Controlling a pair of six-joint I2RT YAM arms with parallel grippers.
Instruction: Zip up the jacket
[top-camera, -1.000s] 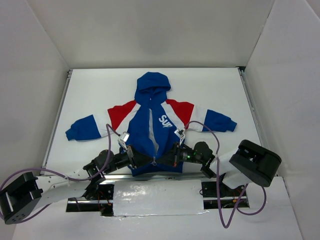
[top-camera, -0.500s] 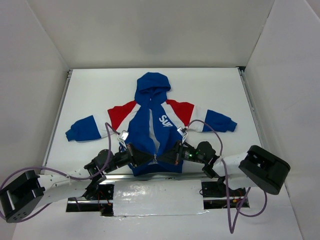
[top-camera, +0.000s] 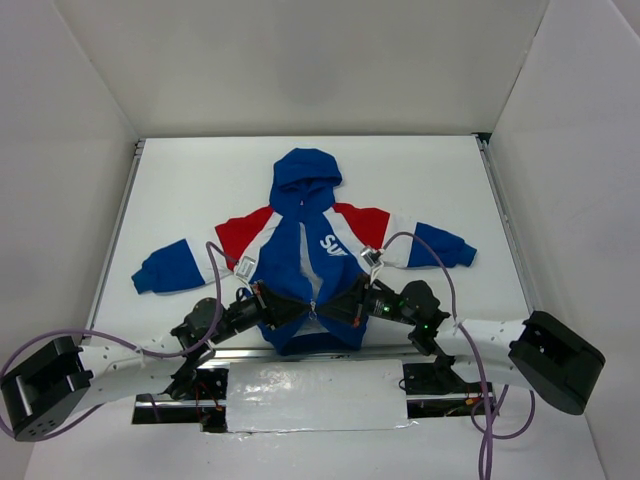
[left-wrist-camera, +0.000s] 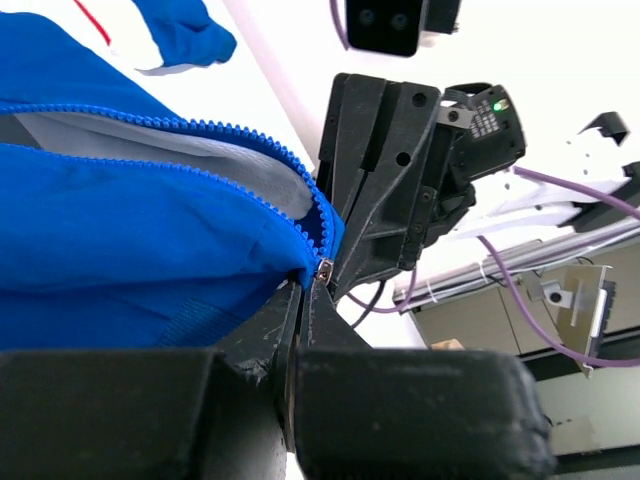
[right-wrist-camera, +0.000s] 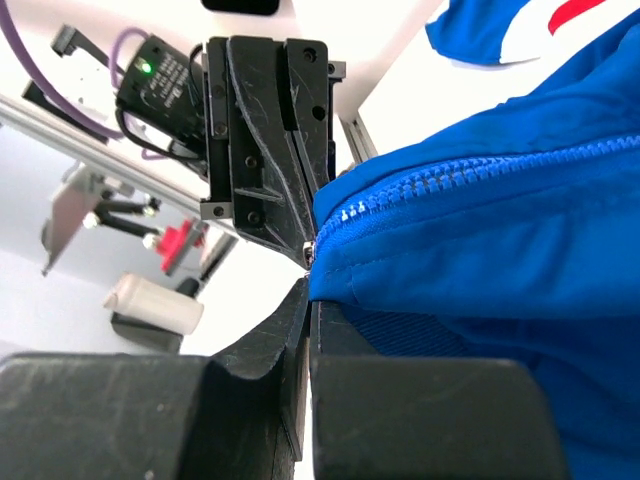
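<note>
Table bears jacket; wrist views reveal left hand gripping it.

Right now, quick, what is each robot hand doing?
Left gripper: closed, pinching the jacket's bottom edge by the zipper.
Right gripper: closed, pinching the jacket's other front edge there.

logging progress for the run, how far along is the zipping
Done: the jacket lies flat, front up, and the left gripper and right gripper are both shut on its bottom hem, meeting at the slider. In hand: the slider sits at the very bottom. Left: the zipper teeth above gape open toward the collar, so nearly all the zipping remains.
</note>
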